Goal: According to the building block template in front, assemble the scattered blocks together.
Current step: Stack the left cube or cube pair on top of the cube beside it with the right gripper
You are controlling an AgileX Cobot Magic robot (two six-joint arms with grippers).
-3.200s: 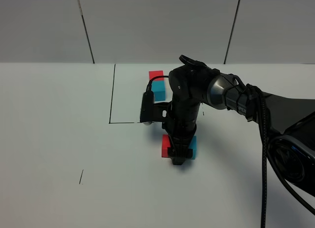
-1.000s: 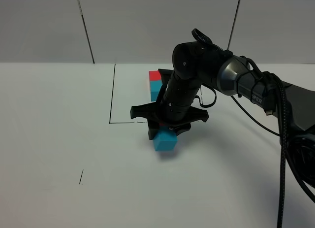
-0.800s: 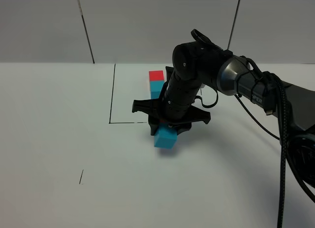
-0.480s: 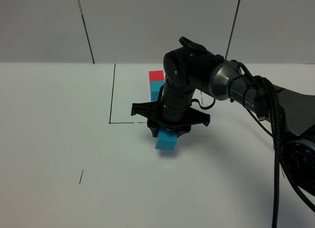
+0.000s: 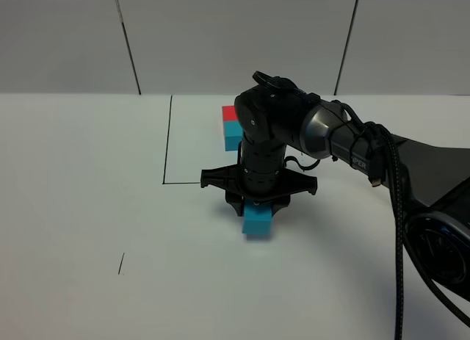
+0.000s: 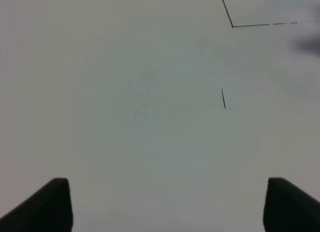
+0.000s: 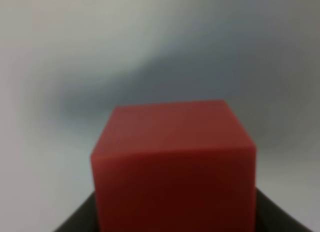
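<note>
Near the table's (image 5: 88,208) middle, the right end effector (image 5: 257,208) pinches the joined blocks: the blue cube (image 5: 257,221) juts below it, the red cube (image 7: 172,167) sits between its fingers.

The left end effector (image 6: 165,204) is spread over bare table.

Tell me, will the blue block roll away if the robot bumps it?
Probably not. The cyan block is a cube with flat faces, so it would likely slide, not roll. It looks stiff and solid, keeping its square shape under the right gripper. It seems light, being small beside the arm.
</note>
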